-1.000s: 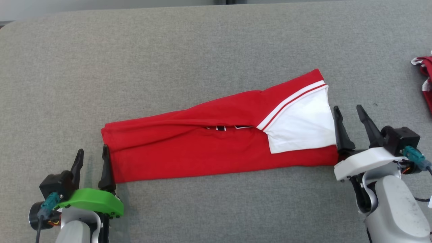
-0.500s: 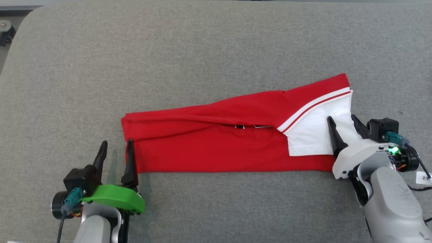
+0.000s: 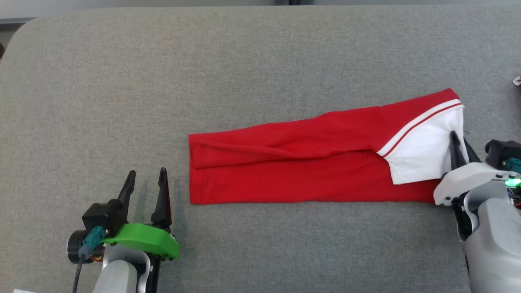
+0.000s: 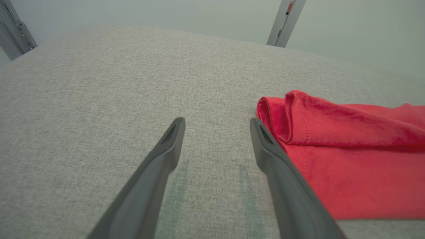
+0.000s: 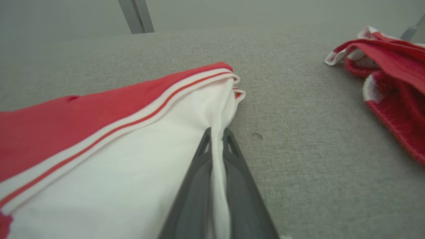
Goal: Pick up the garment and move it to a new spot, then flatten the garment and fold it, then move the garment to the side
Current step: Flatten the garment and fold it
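At garment (image 3: 285, 183) edge, right claw (image 3: 458, 138) now clamped shut

The tabletop (image 3: 244, 61) is viewed downward from the head; the garment (image 3: 293, 183) is shared, skimmed closely by both wrist views.

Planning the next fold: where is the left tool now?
In the head view's lower left, over the grey fabric tabletop, the open left tool stands just left of the folded red-and-white garment, not touching it.
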You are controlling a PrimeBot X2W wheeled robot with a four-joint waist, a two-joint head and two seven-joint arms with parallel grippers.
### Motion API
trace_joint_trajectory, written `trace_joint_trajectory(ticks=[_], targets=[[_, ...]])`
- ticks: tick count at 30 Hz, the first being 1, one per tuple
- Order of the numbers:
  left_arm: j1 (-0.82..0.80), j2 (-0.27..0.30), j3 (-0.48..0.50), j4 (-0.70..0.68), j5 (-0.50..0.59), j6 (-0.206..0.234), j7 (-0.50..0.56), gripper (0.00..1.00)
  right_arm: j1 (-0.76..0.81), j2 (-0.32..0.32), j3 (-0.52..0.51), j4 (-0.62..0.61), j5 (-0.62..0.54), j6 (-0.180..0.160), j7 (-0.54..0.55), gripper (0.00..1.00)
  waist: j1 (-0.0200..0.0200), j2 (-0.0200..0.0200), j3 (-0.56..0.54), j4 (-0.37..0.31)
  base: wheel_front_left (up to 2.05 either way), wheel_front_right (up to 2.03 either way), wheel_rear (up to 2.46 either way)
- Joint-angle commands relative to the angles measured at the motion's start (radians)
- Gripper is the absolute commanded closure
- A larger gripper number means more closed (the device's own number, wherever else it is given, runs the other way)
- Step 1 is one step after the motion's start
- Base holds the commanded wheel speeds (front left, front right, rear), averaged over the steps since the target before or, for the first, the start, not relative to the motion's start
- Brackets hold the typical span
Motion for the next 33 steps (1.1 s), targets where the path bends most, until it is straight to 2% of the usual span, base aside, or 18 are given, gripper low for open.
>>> trace_joint_trajectory(ticks=[1,4,8,13,18,28,29,30,31,33], targets=[[0.006,0.002,-0.001,0.001,0.000,0.003,0.000,0.00,-0.015,0.005,-0.013,-0.021,-0.015,-0.002,-0.011,1.00,0.0000,-0.0001,-0.009,-0.007,0.00,0.00,0.00],[0.011,0.001,-0.005,0.002,-0.003,0.003,0.000,0.00,-0.018,0.014,-0.024,-0.081,-0.020,-0.002,-0.020,1.00,0.0000,-0.0001,-0.019,-0.010,0.00,0.00,0.00],[0.019,0.000,-0.013,0.007,-0.003,0.003,0.000,0.00,-0.003,0.044,0.084,-0.180,0.032,-0.002,-0.022,1.00,0.0000,-0.0001,-0.031,-0.009,0.00,0.00,0.00],[0.016,0.000,-0.040,0.014,-0.005,0.003,0.000,0.00,0.036,0.055,0.342,-0.281,0.174,-0.002,-0.022,1.00,0.0000,-0.0001,-0.046,0.020,0.00,0.00,0.00],[0.016,-0.001,-0.073,0.017,-0.014,0.003,0.000,0.00,0.047,0.052,0.610,-0.347,0.369,-0.002,0.010,1.00,0.0000,-0.0001,-0.056,0.078,0.00,0.00,0.00],[0.017,-0.001,-0.126,0.031,-0.034,0.003,0.000,0.00,-0.041,0.054,0.912,-0.305,0.584,-0.002,0.008,1.00,0.0000,-0.0001,-0.070,0.207,0.00,0.00,0.00],[0.017,-0.001,-0.130,0.032,-0.035,0.003,0.000,0.00,-0.048,0.054,0.936,-0.299,0.605,-0.002,0.003,0.95,0.0000,-0.0001,-0.072,0.213,0.00,0.00,0.00],[0.019,-0.001,-0.131,0.034,-0.035,0.003,0.000,0.00,-0.055,0.054,0.958,-0.288,0.625,-0.002,0.000,0.62,0.0000,-0.0001,-0.075,0.219,0.00,0.00,0.00],[0.021,-0.001,-0.132,0.035,-0.036,0.003,0.000,0.00,-0.060,0.053,0.975,-0.278,0.637,-0.002,-0.004,0.00,0.0000,-0.0001,-0.078,0.222,0.00,0.00,0.00],[0.024,-0.001,-0.127,0.038,-0.035,0.003,0.000,0.00,-0.079,0.052,0.988,-0.260,0.658,-0.002,-0.013,0.00,0.0000,-0.0001,-0.083,0.222,0.00,0.00,0.00]])
